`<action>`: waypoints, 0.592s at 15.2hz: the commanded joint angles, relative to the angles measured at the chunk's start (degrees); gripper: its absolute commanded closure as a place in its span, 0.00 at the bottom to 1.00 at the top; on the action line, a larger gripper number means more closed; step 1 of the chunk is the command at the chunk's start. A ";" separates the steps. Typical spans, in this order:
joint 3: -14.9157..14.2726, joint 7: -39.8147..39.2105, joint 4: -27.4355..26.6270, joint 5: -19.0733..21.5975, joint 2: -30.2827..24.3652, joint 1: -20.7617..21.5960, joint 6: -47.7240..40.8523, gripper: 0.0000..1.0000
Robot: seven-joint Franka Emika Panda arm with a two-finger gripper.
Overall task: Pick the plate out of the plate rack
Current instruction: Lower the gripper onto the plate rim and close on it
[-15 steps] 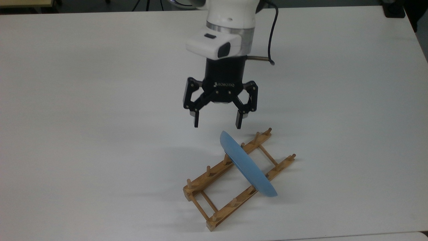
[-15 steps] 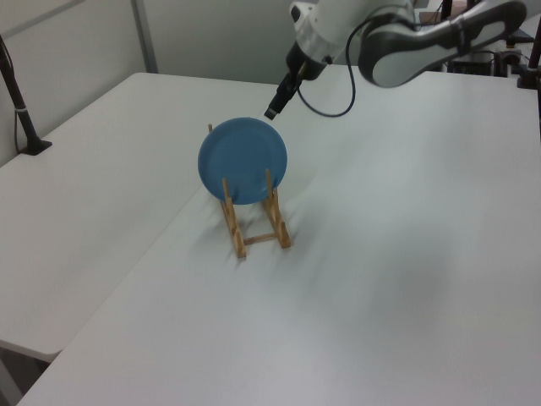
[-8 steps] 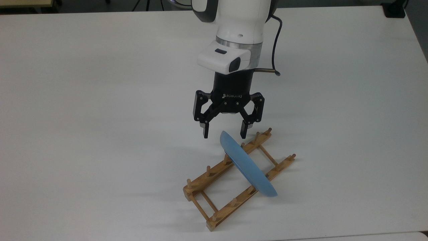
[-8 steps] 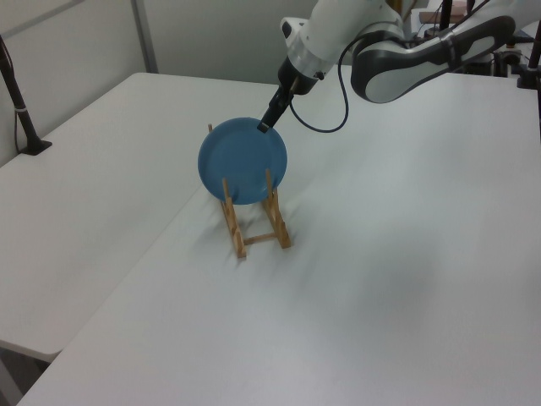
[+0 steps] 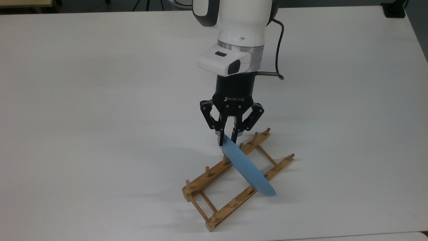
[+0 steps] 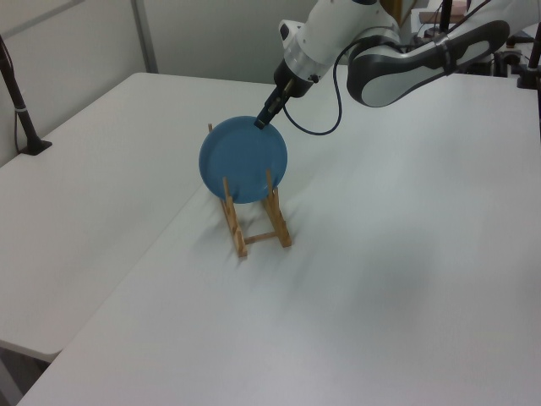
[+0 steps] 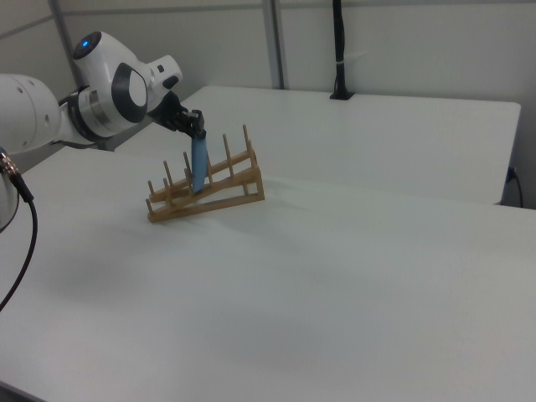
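Spreading under everything, a white table (image 5: 100, 100) is being seen bearing the whole scene, its far edge being met by a dark post (image 7: 339, 50) in the right view. Above it, a white robot arm (image 5: 234, 30) is being shown reaching down, with a black cable (image 5: 279, 43) being carried beside its wrist. On the black body under the wrist, the word ROBOTIQ is being read in white letters in the top view.

On the table the plate rack (image 5: 214, 197) is being shown lying at a slant in the top view, its two wooden rails being joined by thin crossbars and lined with short upright pegs. The plate (image 5: 247, 167) is being held on edge in the rack, between pegs near the rack's middle, its lower part being kept between the rails and its face being turned toward the left view's camera (image 6: 243, 161).

The gripper (image 5: 227, 139) is being shown at the plate's top rim, its two fingers being drawn close together, one on each face of the rim, but the rim is not yet being pinched between them. In the right view (image 7: 197, 130) the plate (image 7: 199, 172) is being seen hanging straight down beneath the fingertips, inside the rack (image 7: 209, 197).
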 commanded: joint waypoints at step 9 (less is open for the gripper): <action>-0.21 2.13 0.15 -2.24 -3.60 0.95 -0.04 1.00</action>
